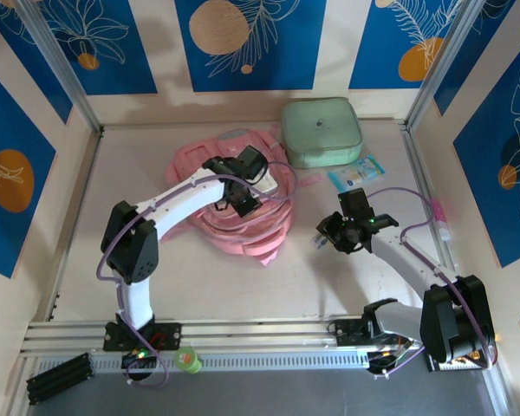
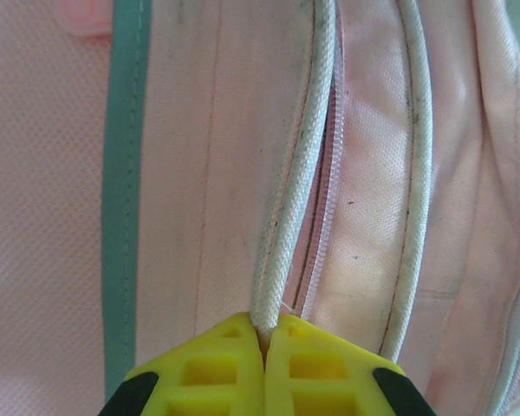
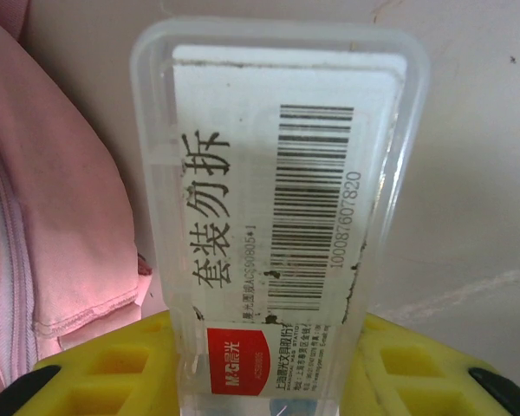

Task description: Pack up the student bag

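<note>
Where jaws meet, perhaps bag piping [image 2: 282, 260].

The middle of the table [image 1: 243, 295], out toward 11 o'clock, is taken up by the student bag [image 1: 269, 236]. The left arm is stretched across it, and the left gripper [image 1: 243, 199] is pinched onto its white piping [image 2: 286, 225]. At 1 o'clock the far edge is blocked by a mint-green case [image 1: 321, 132]. A flat blue packet [image 1: 355, 172] is laid just beside that case, at its 5 o'clock. The lane at 3 o'clock of the bag is narrowed by the right gripper [image 1: 328, 237] and the clear plastic box [image 3: 277, 199] clamped in it. Bare tabletop is found open from 5 to 8 o'clock, nearer than the bag, and along the 9 o'clock side. The far corners are bounded by metal posts [image 1: 61, 78].
</note>
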You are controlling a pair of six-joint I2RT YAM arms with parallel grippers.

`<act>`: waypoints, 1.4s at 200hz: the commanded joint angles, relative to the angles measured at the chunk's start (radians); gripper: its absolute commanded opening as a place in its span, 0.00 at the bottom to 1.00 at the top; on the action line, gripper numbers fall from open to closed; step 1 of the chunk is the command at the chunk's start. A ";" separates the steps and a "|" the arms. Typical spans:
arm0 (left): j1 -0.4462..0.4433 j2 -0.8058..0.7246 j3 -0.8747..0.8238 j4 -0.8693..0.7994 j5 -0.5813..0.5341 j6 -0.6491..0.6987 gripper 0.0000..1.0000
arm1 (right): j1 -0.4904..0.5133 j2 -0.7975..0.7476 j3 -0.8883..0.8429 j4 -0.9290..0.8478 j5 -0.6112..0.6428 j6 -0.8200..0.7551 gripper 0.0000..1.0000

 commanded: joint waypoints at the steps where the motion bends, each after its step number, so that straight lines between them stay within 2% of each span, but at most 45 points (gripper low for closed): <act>1: 0.007 -0.038 0.065 -0.013 -0.040 -0.053 0.00 | 0.010 -0.022 -0.009 0.008 -0.026 0.020 0.38; 45: 0.006 -0.129 0.071 0.034 0.066 -0.111 0.00 | 0.013 -0.032 -0.005 0.080 -0.094 -0.010 0.38; 85: 0.005 -0.237 0.045 0.143 0.183 -0.184 0.00 | 0.059 -0.075 -0.008 0.300 -0.196 -0.031 0.39; 109: 0.001 -0.284 0.025 0.238 0.237 -0.244 0.00 | 0.111 -0.032 0.043 0.441 -0.244 -0.022 0.39; 136: 0.001 -0.296 0.016 0.289 0.199 -0.269 0.00 | 0.164 0.033 0.139 0.472 -0.226 -0.010 0.39; 187: 0.001 -0.272 0.010 0.308 0.199 -0.305 0.00 | 0.173 0.182 0.238 0.464 -0.283 0.074 0.37; 217: 0.001 -0.266 -0.010 0.308 0.175 -0.301 0.00 | 0.174 0.152 0.216 0.523 -0.279 0.079 0.37; 249: 0.002 -0.258 -0.030 0.312 0.166 -0.296 0.00 | 0.173 0.086 0.184 0.490 -0.199 0.062 0.37; 280: 0.001 -0.248 -0.040 0.316 0.170 -0.300 0.00 | 0.176 0.072 0.171 0.474 -0.194 0.053 0.37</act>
